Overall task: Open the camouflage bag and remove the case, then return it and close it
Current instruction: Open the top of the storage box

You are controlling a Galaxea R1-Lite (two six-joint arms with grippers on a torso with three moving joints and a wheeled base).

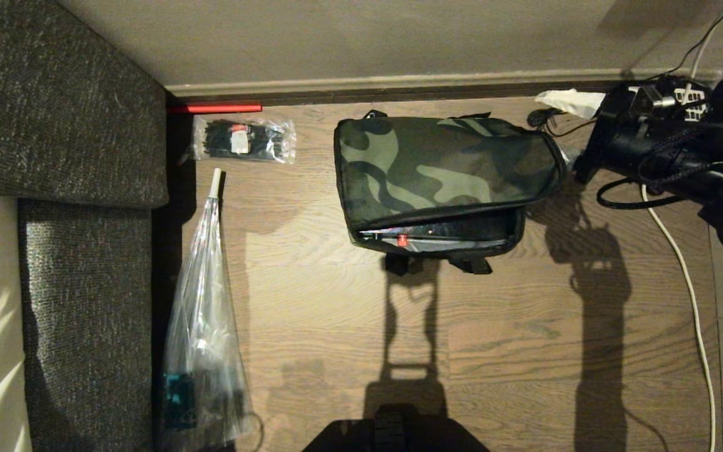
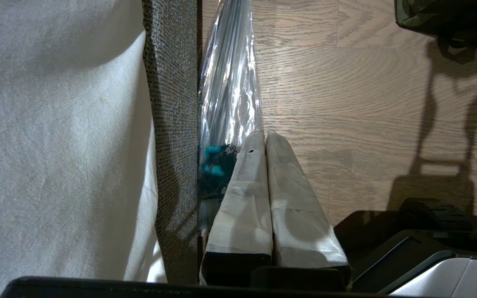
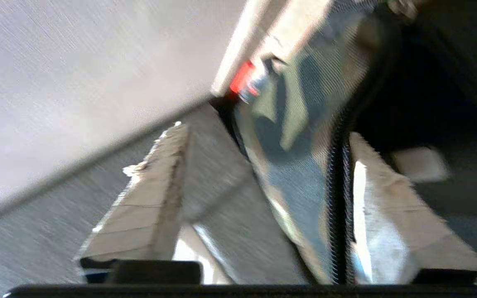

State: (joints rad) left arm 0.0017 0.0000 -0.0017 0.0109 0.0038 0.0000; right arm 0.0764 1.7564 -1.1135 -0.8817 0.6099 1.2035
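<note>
The camouflage bag point(image 1: 443, 166) lies on the wooden floor near the wall. Its lid is down, but a gap stays along the near side. Through that gap shows the black case point(image 1: 443, 237) with a small red spot. My right arm point(image 1: 650, 147) reaches to the bag's right end. In the right wrist view my right gripper point(image 3: 263, 132) is open, its taped fingers point(image 3: 155, 207) spread wide, with the lid's camouflage edge and black zipper point(image 3: 340, 198) between them. My left gripper point(image 2: 263, 133) is shut and empty, held high beside the sofa; a corner of the bag point(image 2: 441, 16) shows far off.
A dark grey sofa point(image 1: 54, 94) fills the left side. A clear packet of black items point(image 1: 243, 139) and a red strip point(image 1: 214, 108) lie by the wall. A long clear plastic umbrella point(image 1: 201, 339) lies along the sofa. A white cable point(image 1: 691, 295) runs down the right.
</note>
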